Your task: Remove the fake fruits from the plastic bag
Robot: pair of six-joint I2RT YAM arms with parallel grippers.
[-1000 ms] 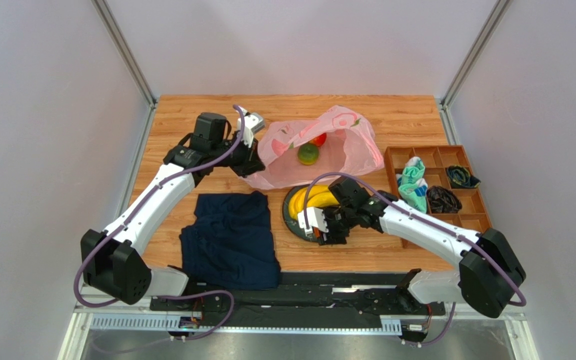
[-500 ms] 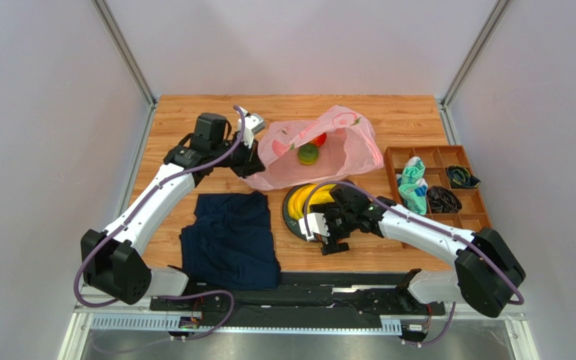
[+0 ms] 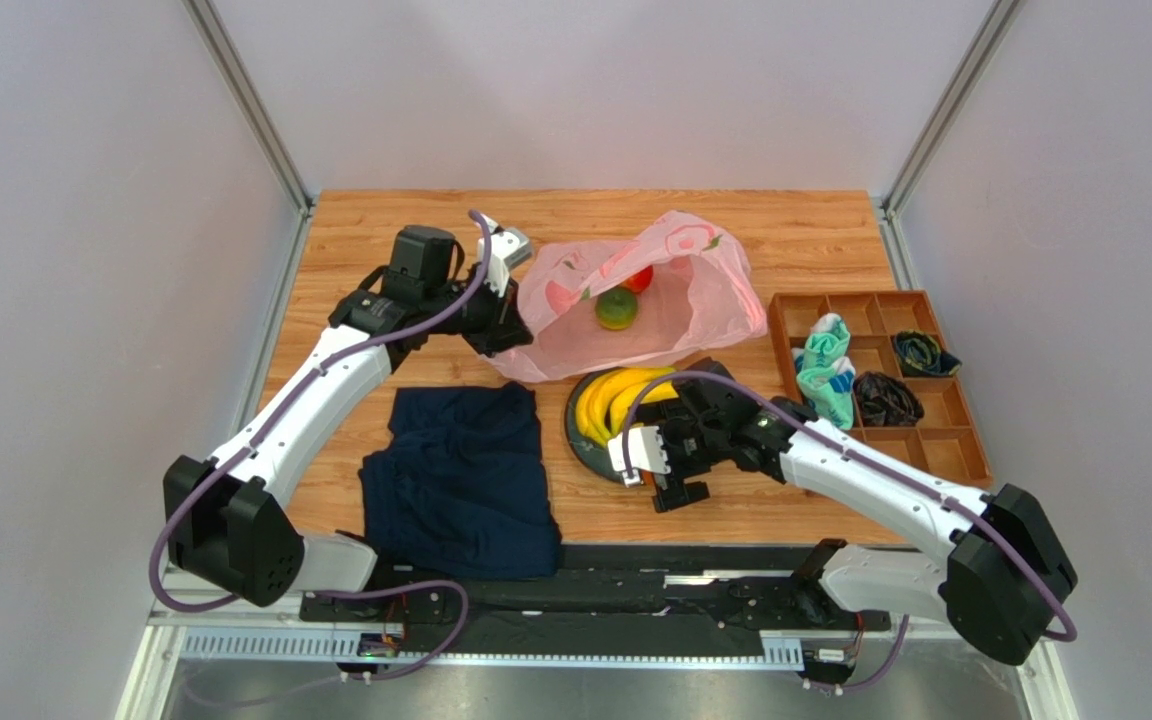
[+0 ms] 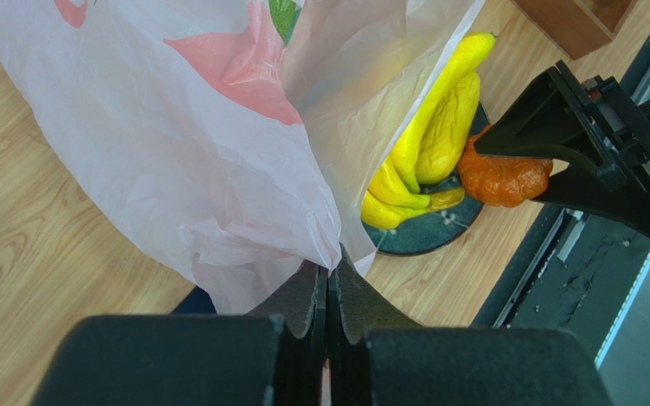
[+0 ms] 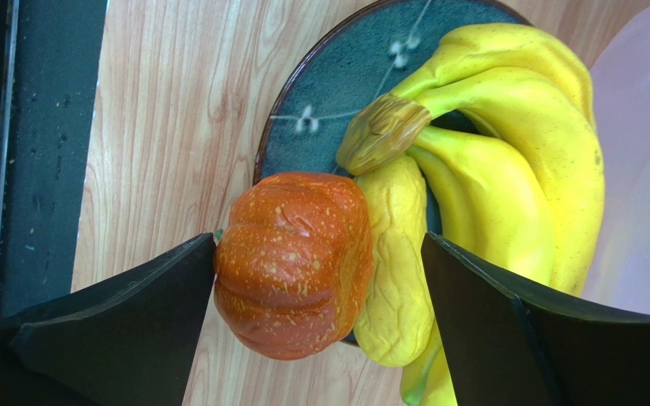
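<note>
A wooden table (image 3: 387, 240) inside grey walls carries everything; the left claw (image 4: 330, 288) is pressed together on a fold of the pink bag (image 4: 176, 152), holding its mouth up; the right claw (image 5: 318, 245) stands spread around the orange fruit (image 5: 290, 262), one finger seemingly touching it. That fruit overhangs the near rim of the plate (image 5: 328, 85), beside the long yellow piece (image 5: 396, 279) and bananas (image 5: 515, 135); a brushing finger could roll it off. A green fruit (image 3: 617, 308) and a red fruit (image 3: 636, 279) lie in the bag; if the thin film slips, the mouth could collapse over them.
</note>
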